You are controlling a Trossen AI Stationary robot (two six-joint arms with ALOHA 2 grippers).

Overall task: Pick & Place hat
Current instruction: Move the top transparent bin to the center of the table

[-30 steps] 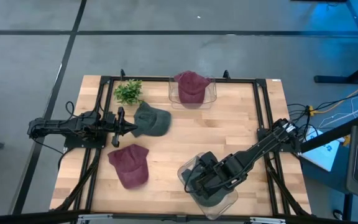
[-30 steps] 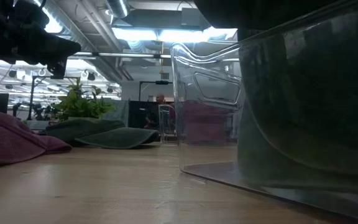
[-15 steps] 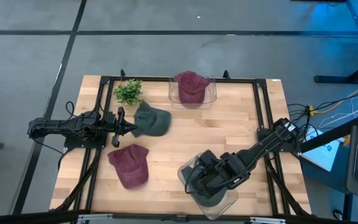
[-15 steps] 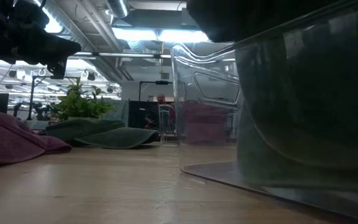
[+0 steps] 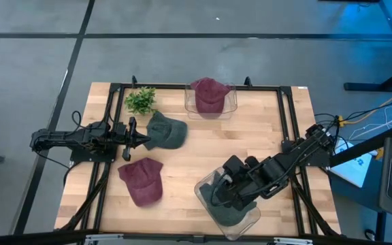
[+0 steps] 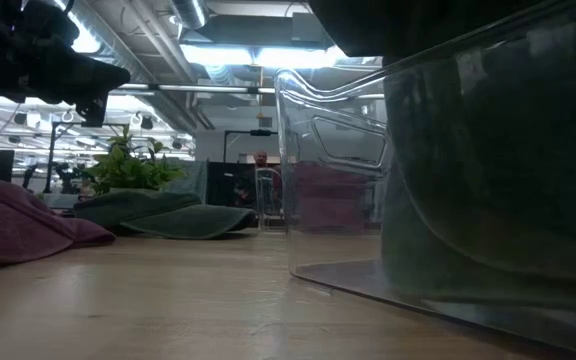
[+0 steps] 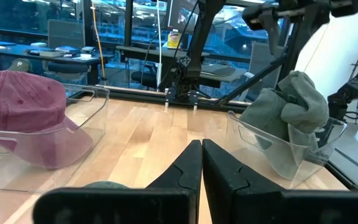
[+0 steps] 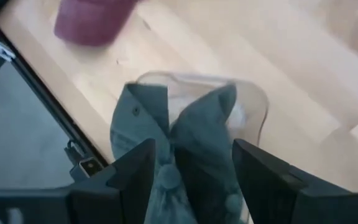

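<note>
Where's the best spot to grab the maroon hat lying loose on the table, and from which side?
Probably the maroon hat is best pinched at its soft crown, coming straight down from above. It lies flat on the bare table with open wood all round, and the domed crown bunches more easily than the flat brim.

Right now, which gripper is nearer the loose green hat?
Left. The left gripper sits shut right beside the loose green hat, by its left edge. The right gripper is across the table, open above the clear bin holding another green hat.
</note>
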